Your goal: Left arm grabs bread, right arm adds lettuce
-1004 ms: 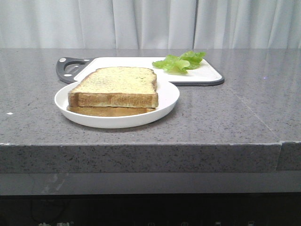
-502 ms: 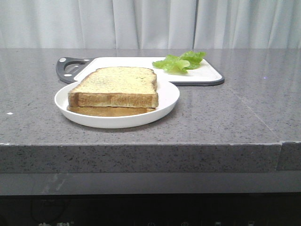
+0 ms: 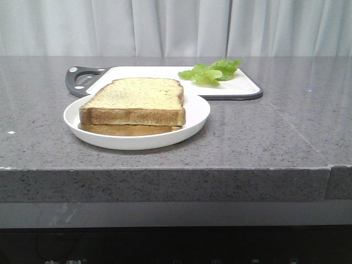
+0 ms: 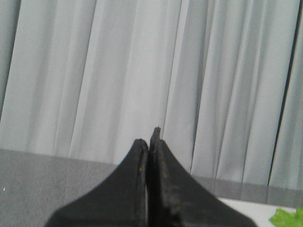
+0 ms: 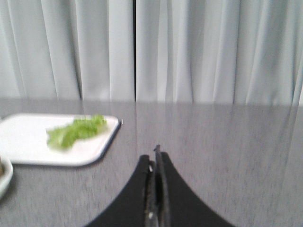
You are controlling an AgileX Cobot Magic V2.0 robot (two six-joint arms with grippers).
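Observation:
The bread point(image 3: 135, 99), a thick golden slice with a brown crust, lies on top of a thinner toast slice point(image 3: 126, 130) on a white plate point(image 3: 195, 121). The lettuce point(image 3: 212, 72) lies on the white cutting board point(image 3: 242, 88) behind the plate; it also shows in the right wrist view point(image 5: 75, 131) and at the edge of the left wrist view point(image 4: 286, 218). My left gripper point(image 4: 147, 142) is shut and empty, pointing at the curtain. My right gripper point(image 5: 155, 158) is shut and empty above the counter, to the right of the board. Neither gripper shows in the front view.
The grey stone counter point(image 3: 275, 137) has a front edge near the camera. The cutting board has a dark handle point(image 3: 77, 80) at its left end. A white curtain point(image 3: 176, 27) hangs behind the counter.

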